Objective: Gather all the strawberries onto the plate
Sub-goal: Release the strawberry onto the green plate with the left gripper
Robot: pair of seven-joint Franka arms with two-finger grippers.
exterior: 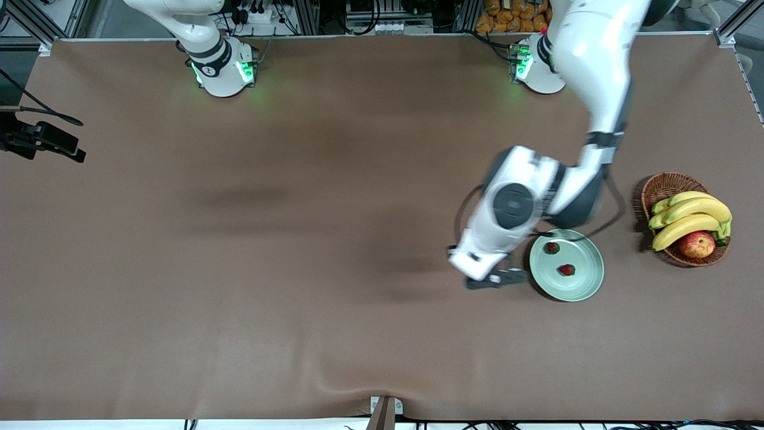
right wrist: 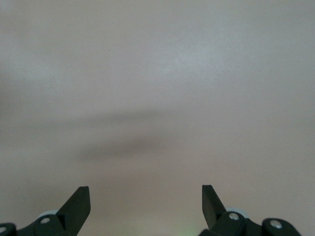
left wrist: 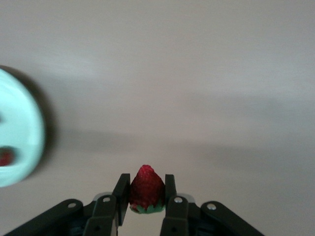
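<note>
Left gripper [exterior: 504, 278] hanging over the brown counter [exterior: 298, 269] just beside the plate [exterior: 582, 285], at about the plate's 9 o'clock in the front view, toward the right arm's end of it. Fingers [left wrist: 121, 189] pinching a berry [left wrist: 146, 191] between them, red tip pointing away from the wrist and green leafy top sitting back toward the gripper body. In the left wrist view the berry showing whole between the two dark pads, with the pale plate [left wrist: 19, 142] blurred at the edge and bare counter [left wrist: 197, 88] filling the rest.

Lying on the plate, two more berries: one [exterior: 552, 247] near the rim at roughly 11 o'clock, the other [exterior: 566, 270] close to the middle. Both sitting apart from each other and apart from the gripper. A red smear of one berry [left wrist: 6, 157] also showing on the plate in the left wrist view.

Standing toward the left arm's end of the counter, at about 3 o'clock from the plate and well apart from it, a wicker basket [exterior: 662, 185] holding bananas [exterior: 692, 215] and an apple [exterior: 697, 244].

Right arm waiting, only its base and gripper showing in the front view. Right gripper [right wrist: 146, 206] looking down on bare counter [right wrist: 157, 98], fingers [right wrist: 78, 204] spread wide with nothing between them.
</note>
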